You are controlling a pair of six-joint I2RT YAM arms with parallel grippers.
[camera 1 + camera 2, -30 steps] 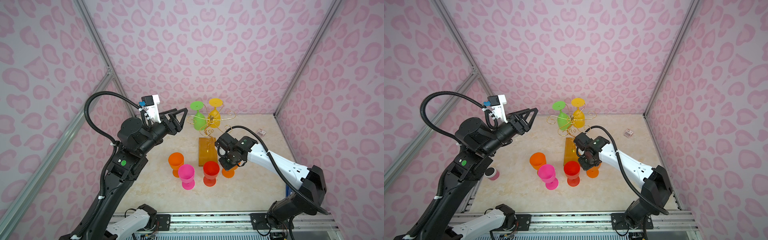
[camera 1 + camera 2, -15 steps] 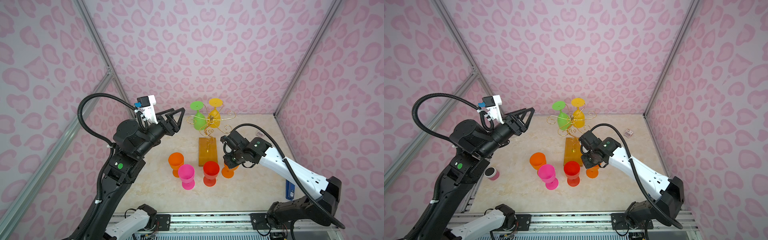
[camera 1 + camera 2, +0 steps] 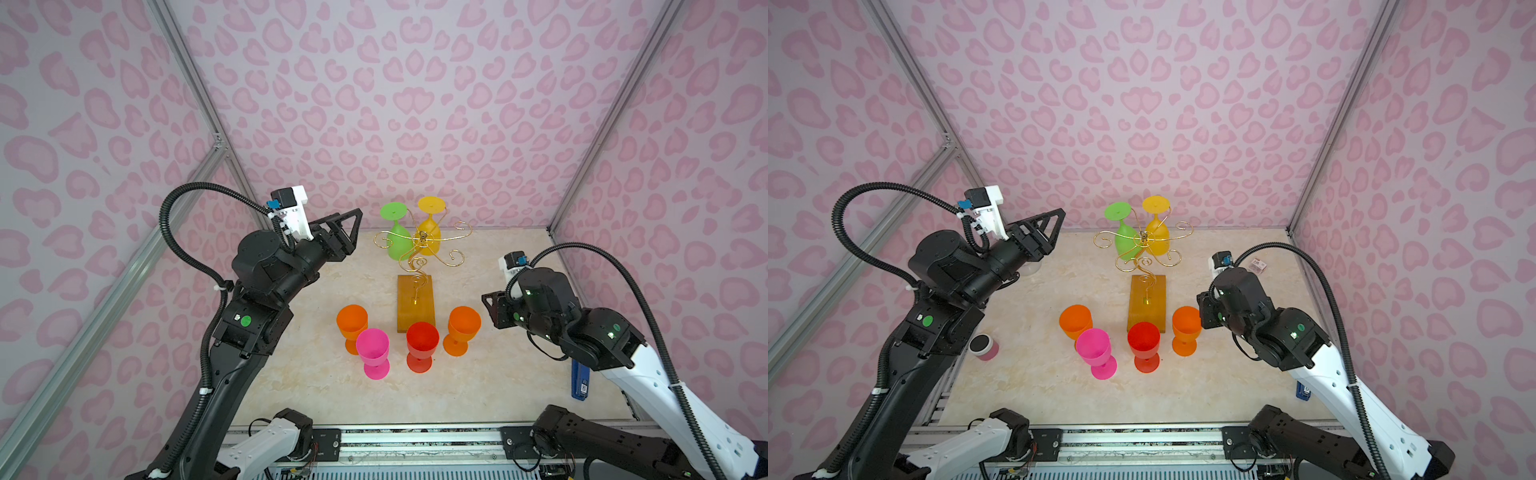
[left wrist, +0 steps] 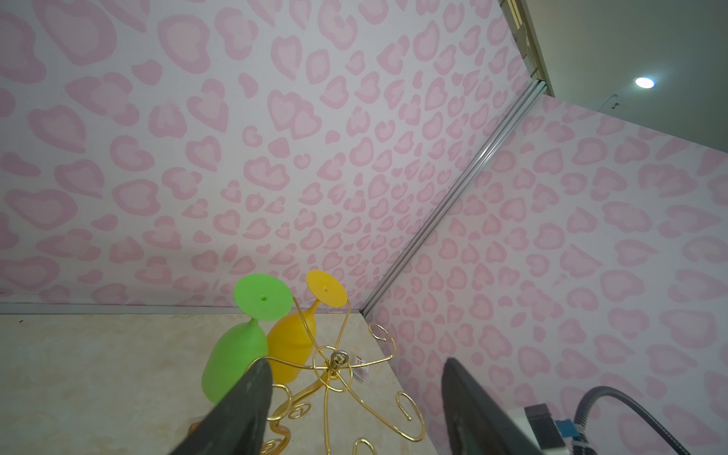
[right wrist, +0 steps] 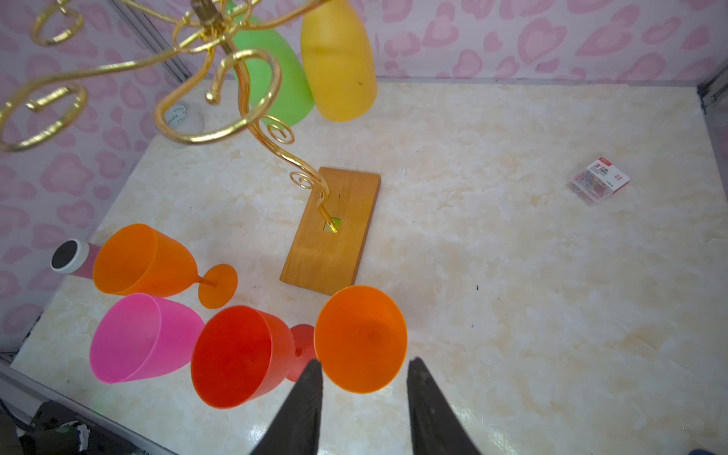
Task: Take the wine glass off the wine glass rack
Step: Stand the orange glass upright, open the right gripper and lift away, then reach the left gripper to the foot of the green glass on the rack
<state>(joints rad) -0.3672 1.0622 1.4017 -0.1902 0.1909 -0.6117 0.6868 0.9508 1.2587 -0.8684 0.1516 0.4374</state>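
The wine glass rack (image 3: 423, 237) (image 3: 1144, 237) is gold wire on a wooden base (image 3: 415, 303) (image 5: 335, 236). Two wine glasses hang on it bowl down, a green one (image 3: 397, 245) (image 4: 236, 354) and a yellow one (image 3: 430, 245) (image 4: 291, 346). My left gripper (image 3: 353, 232) (image 4: 354, 362) hovers open and empty, left of the rack and level with its arms. Low on the right, my right gripper (image 3: 492, 309) (image 5: 364, 360) is open and empty. It sits just right of an orange glass (image 3: 463, 324) (image 5: 360, 338) that stands on the table.
In front of the base stand another orange glass (image 3: 352, 322), a pink one (image 3: 372, 347) and a red one (image 3: 422, 338). A pink can with a black lid (image 3: 983, 347) sits at the left edge. A small packet (image 5: 600, 179) and a blue item (image 3: 579, 382) lie at the right.
My right gripper has opened, let go of the orange glass and drawn back to the right. The glass stays standing. The left arm has shifted only slightly.
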